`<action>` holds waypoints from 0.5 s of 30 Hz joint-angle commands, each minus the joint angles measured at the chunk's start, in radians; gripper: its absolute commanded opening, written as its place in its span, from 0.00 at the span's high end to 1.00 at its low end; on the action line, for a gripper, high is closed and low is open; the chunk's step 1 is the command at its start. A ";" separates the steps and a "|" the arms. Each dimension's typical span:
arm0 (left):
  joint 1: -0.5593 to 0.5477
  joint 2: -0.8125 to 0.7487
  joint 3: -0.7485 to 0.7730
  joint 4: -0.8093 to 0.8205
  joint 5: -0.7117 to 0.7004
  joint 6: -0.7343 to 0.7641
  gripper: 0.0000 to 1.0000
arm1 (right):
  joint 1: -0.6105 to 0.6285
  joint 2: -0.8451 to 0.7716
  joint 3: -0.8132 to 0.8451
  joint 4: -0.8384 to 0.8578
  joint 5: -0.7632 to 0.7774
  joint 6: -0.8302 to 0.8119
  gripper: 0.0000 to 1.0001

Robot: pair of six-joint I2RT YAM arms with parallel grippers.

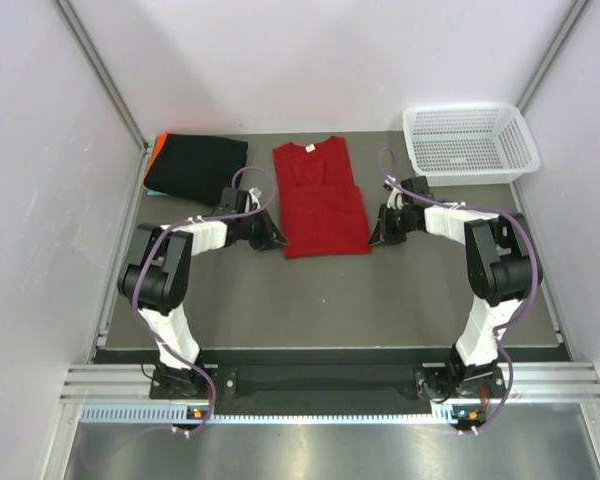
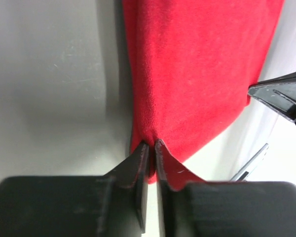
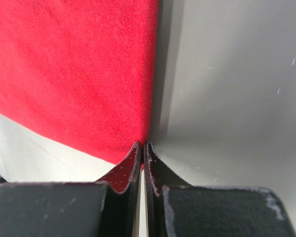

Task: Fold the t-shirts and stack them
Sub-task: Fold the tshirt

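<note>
Grey worktop point(image 1: 400, 290) carries everything here. On its middle lies the red t-shirt point(image 1: 320, 200), flat and narrowed to a strip. Its long axis runs straight away from the arm bases, with the collar at the far end and a folded edge at the near end. At the far left sits a folded black t-shirt point(image 1: 195, 165) with an orange edge point(image 1: 151, 152) showing at its left side. A white mesh basket point(image 1: 467, 108) stands at the far right corner.

The left arm point(image 1: 165, 270) reaches in to the near folded edge's left corner and the right arm point(image 1: 495, 260) to its right corner, each about equally near on its own side. Both wrist views show the jaws clenched on a pinch of red cloth at those corners, the fabric puckering into the tips. The shirt stretches forward from both pairs of jaws, so the next fold would likely carry the near folded edge toward the collar, both arms moving in step.
</note>
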 commanded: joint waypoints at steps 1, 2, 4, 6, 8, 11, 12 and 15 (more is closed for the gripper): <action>-0.003 -0.069 -0.001 0.038 0.031 -0.002 0.84 | 0.010 -0.048 -0.015 0.052 0.007 0.003 1.00; -0.003 -0.076 -0.002 0.034 0.027 -0.001 0.78 | 0.011 -0.053 -0.017 0.052 0.007 0.002 1.00; -0.005 -0.079 -0.006 0.030 0.024 -0.001 0.74 | 0.011 -0.056 -0.017 0.049 0.007 0.003 1.00; -0.006 -0.065 -0.012 0.033 0.028 -0.004 0.73 | 0.011 -0.053 -0.015 0.041 0.012 -0.001 1.00; -0.008 -0.057 -0.020 0.052 0.031 -0.015 0.72 | 0.011 -0.051 -0.018 0.043 0.013 -0.001 1.00; -0.017 -0.051 -0.032 0.075 0.038 -0.030 0.79 | 0.011 -0.050 -0.024 0.046 0.013 0.000 1.00; -0.026 -0.053 -0.034 0.073 0.034 -0.032 0.94 | 0.011 -0.051 -0.026 0.046 0.013 0.000 1.00; -0.043 -0.075 -0.054 0.058 -0.004 -0.045 1.00 | 0.011 -0.053 -0.029 0.045 0.019 0.002 1.00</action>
